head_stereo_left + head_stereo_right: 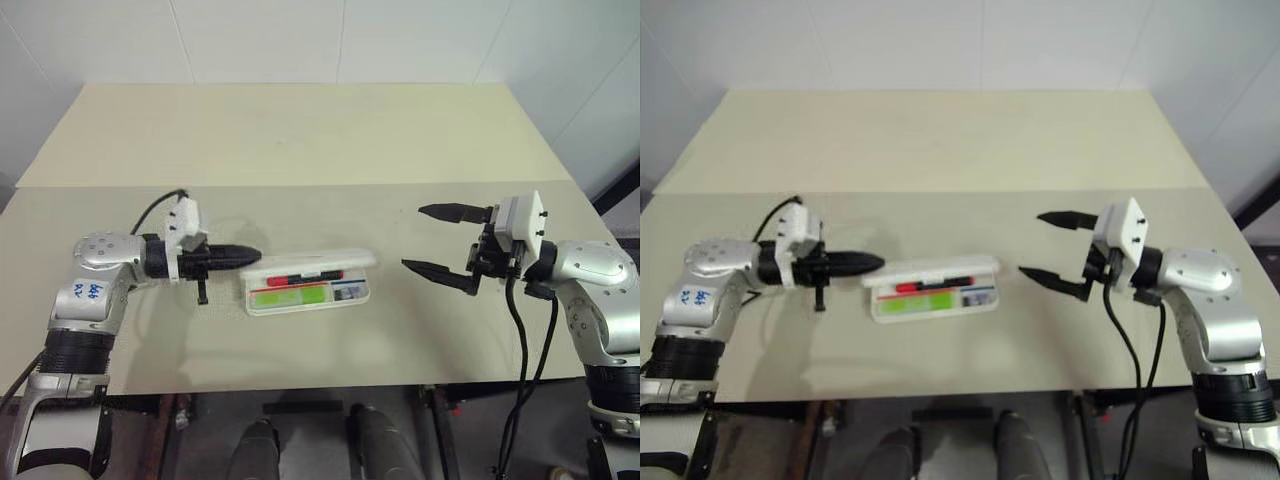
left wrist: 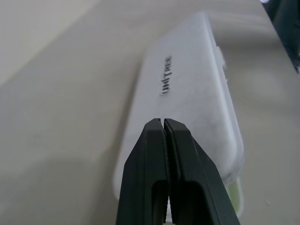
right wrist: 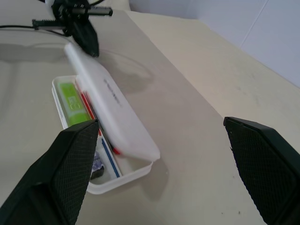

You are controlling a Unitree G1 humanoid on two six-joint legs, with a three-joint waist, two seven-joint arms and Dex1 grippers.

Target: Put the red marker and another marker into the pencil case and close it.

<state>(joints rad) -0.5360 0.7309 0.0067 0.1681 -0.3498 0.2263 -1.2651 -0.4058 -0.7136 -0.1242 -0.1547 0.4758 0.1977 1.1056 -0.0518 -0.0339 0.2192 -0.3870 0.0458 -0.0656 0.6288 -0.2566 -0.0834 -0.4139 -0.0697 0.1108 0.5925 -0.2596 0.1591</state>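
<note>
White pencil case (image 1: pixel 308 284) at the desk's (image 1: pixel 300 130) six o'clock holds red marker (image 1: pixel 303 279) and flat green item (image 1: pixel 290 296); lid half-raised, closing remains. My left hand (image 1: pixel 252 255) is pinched empty, right hand (image 1: pixel 430 240) wide

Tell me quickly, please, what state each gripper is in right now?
Left gripper: shut, holding nothing, at the pencil case lid.
Right gripper: open, empty.

White pencil case (image 1: pixel 308 281) with dark lettering on lid, red and blue stripe inside tray. Red-and-black marker (image 1: pixel 303 279). Lime-green flat item. Pale beige table (image 1: pixel 300 140). Black fingers on left tool (image 1: pixel 247 256) and right tool (image 1: pixel 432 240).
</note>
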